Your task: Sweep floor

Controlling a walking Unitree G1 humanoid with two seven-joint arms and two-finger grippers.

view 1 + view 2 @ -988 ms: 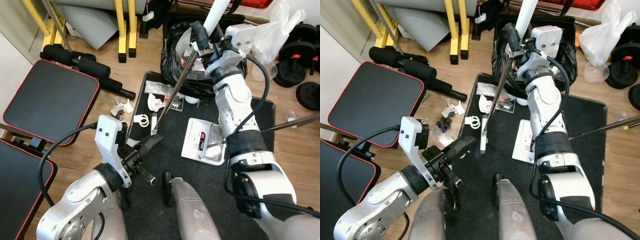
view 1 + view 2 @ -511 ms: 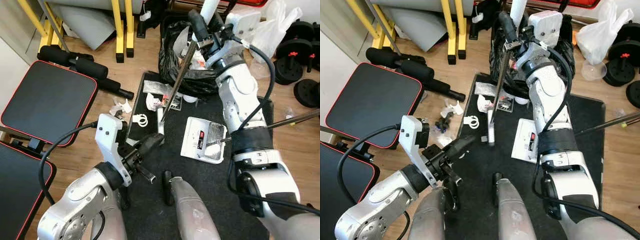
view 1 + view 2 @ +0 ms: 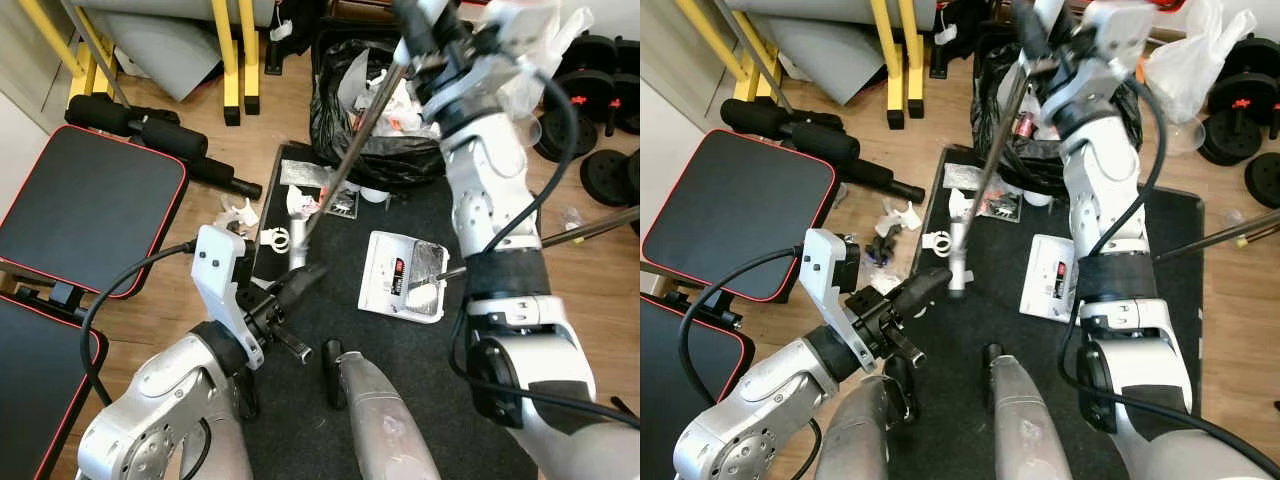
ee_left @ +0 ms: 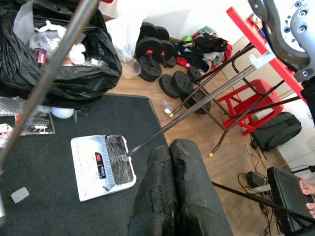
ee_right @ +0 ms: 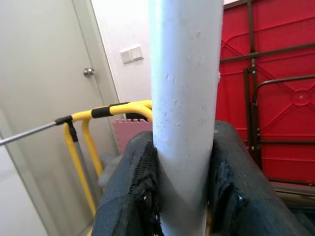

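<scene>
R claw clamped on broom handle, up by bin bag. Broom tip has shifted slightly beside litter at mat's left edge since 1 s ago; stroke likely starting. L claw together, idle. Dustpan on mat.

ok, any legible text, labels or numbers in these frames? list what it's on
None can be read.
Dustpan: a red and black label on its white tray, too small to read.
Flat packet on the black mat: dark print, blurred.
Item in the black rubbish bag: a reddish label, unreadable.
Broom handle, clamped in the right end effector: plain white, unmarked.
</scene>
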